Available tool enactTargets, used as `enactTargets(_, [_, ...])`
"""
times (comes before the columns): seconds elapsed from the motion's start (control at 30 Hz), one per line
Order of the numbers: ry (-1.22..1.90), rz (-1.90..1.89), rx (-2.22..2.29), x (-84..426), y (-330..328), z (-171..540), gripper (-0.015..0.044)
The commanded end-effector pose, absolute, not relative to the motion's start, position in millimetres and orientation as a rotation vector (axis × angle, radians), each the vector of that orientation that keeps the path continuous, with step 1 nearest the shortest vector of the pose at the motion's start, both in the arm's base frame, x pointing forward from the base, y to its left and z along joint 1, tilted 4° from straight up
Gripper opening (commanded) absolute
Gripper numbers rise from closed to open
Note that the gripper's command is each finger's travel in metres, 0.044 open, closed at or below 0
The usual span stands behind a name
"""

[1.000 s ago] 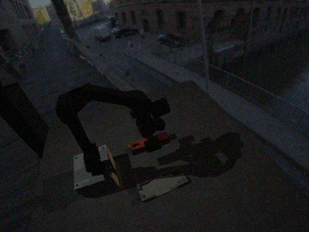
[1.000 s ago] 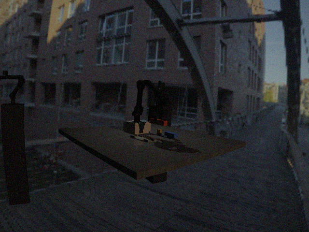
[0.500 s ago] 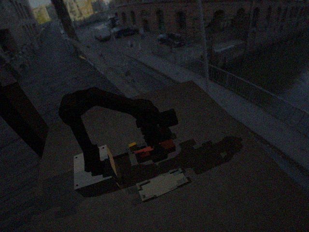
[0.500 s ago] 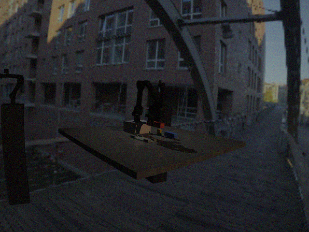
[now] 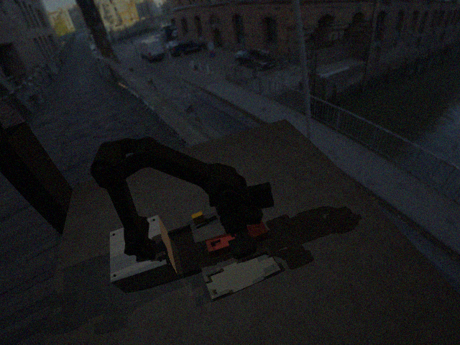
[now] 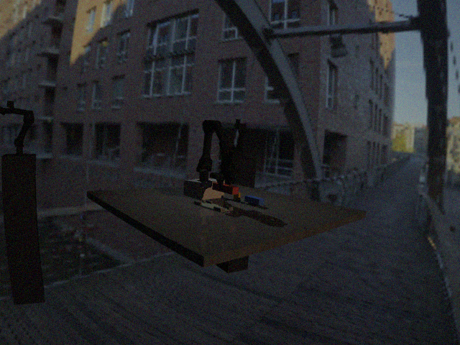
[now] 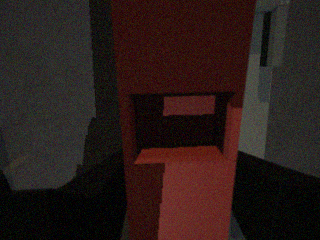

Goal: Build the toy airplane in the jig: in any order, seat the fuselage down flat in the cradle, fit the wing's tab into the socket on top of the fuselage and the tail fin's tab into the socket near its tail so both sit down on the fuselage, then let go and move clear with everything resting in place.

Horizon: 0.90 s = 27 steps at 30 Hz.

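At the left of the top view, my arm rises from a pale base [image 5: 118, 256]. Next comes a yellow block [image 5: 197, 215], on the far side of the red fuselage [image 5: 219, 242] [image 6: 232, 189] [image 7: 197, 205], whose slotted end projects leftward from my gripper [image 5: 243, 246] [image 6: 223, 182] [image 7: 171, 152]. I have the gripper partly open, clamped across the fuselage between its two ends; the other end emerges to the right. A pale flat panel [image 5: 241, 276] lies below. The exterior view shows the fuselage above the surface [image 6: 223, 233], with a blue block [image 6: 254, 200] farther right.
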<state>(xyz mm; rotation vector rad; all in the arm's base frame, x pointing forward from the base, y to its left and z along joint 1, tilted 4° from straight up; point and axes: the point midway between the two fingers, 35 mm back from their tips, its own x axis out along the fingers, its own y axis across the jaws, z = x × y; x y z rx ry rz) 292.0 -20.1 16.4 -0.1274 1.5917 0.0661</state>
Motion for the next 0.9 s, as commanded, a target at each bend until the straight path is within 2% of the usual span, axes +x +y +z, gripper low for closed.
enactTargets(0.0, [1.591,0.058,-0.129,293,-34,12,0.0])
enactTargets(0.63, [1.594,0.038,-0.119,287,-88,-8,0.0])
enactTargets(0.87, [1.594,0.038,-0.119,287,-89,-8,0.0184])
